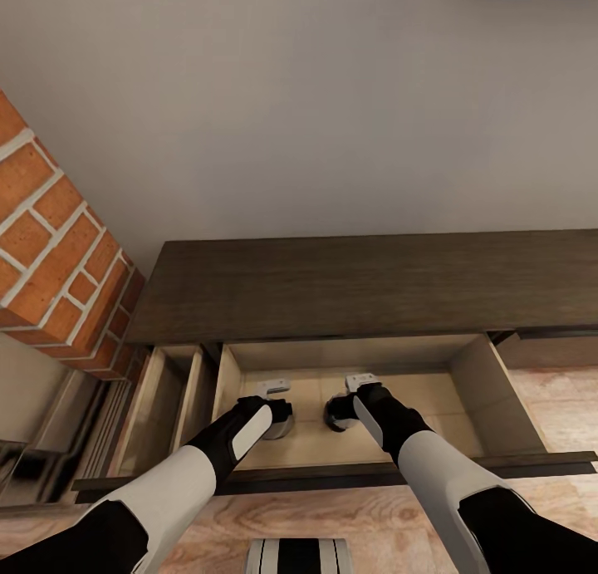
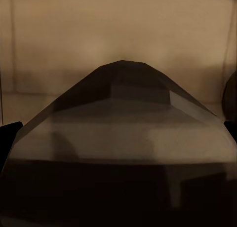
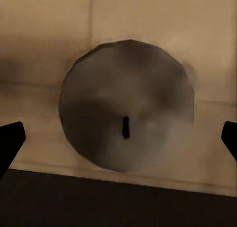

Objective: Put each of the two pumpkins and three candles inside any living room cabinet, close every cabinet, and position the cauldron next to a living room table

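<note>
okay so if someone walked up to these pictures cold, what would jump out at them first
Both arms reach down into the open drawer of the long dark cabinet, the left gripper and right gripper each at a candle. The right wrist view looks onto a candle's round top and wick. A brick pillar stands left of the cabinet.

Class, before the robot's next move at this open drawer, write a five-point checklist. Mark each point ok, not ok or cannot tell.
1. Drawer of the cabinet pulled open for access: ok.
2. Right candle upright inside the drawer: ok.
3. Right gripper jaws spread clear of that candle: ok.
4. Left gripper jaws released from the left candle: cannot tell, the candle is too close to the camera.
5. Cabinet closed: not ok, the drawer stands open.
</note>
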`<state>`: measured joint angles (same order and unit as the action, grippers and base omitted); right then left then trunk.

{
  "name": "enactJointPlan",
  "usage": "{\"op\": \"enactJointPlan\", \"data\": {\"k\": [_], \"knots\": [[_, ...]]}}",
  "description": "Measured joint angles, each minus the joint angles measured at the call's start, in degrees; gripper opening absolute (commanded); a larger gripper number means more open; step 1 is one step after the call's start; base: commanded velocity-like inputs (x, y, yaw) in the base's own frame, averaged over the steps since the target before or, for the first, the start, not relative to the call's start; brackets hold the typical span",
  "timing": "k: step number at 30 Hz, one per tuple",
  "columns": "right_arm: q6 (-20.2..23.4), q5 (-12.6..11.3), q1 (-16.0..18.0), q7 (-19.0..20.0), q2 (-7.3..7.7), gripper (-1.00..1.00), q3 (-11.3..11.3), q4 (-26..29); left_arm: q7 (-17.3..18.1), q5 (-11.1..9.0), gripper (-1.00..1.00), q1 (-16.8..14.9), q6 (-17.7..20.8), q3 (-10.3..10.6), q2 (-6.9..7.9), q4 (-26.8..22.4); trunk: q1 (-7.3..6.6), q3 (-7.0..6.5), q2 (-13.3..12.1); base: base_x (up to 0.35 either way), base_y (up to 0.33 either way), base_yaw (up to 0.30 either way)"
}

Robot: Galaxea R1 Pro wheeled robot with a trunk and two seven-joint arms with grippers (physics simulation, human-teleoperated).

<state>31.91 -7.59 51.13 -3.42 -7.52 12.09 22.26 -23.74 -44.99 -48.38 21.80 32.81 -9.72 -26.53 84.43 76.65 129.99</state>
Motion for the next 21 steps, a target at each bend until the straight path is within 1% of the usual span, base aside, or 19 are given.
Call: {"op": "enactJointPlan", "data": {"k": [10,11,21], "knots": [[-0.03,0.0,0.0,-0.02,0.0,1.0,0.0,0.06,-0.02,0.0,-1.0,0.0,0.0,0.02,0.0,0.0,0.0,0.0,0.0,0.0,0.0,0.0],[-0.05,0.0,0.0,-0.03,0.0,1.0,0.0,0.06,-0.02,0.0,1.0,0.0,0.0,0.01,0.0,0.0,0.0,0.0,0.0,0.0,0.0,0.0],[-0.09,0.0,0.0,-0.06,0.05,1.0,0.0,0.07,-0.02,0.08,1.0,0.0,0.0,0.01,0.0,0.0,0.0,0.0,0.0,0.0,0.0,0.0]]}}
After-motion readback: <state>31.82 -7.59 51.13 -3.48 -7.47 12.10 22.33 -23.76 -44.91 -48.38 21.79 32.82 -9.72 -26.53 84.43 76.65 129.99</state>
